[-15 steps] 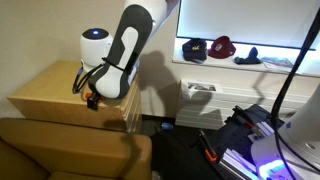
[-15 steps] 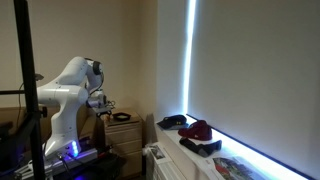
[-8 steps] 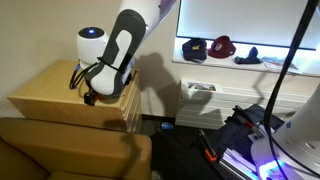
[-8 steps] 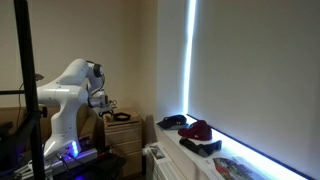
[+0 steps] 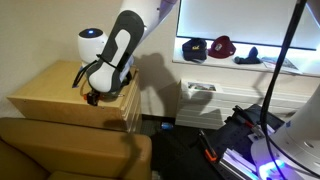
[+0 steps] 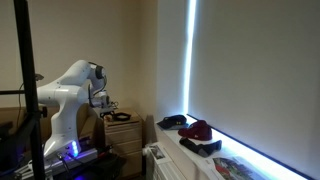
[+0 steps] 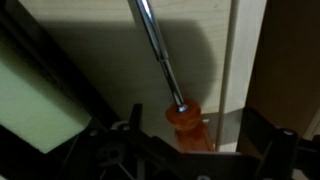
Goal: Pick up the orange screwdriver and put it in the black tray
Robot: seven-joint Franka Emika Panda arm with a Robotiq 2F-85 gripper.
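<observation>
In the wrist view the orange screwdriver (image 7: 185, 122) lies on the wooden desk (image 7: 100, 40), its handle between the fingers of the hand (image 7: 190, 155) and its metal shaft pointing away. The fingers stand apart on either side of the handle, gripping nothing. The black tray (image 7: 60, 75) is just beside it at the left. In an exterior view the hand (image 5: 92, 97) hangs low over the desk (image 5: 40, 95).

In the wrist view the orange screwdriver (image 7: 186, 124) loses its shaft tip past the top edge and its handle's lower end behind the dark, blurred gripper (image 7: 180, 158) at the bottom, so whether the jaws clamp it is unclear, and in one exterior view its orange handle shows at the fingers, while in the other it is too small to pick out.
</observation>
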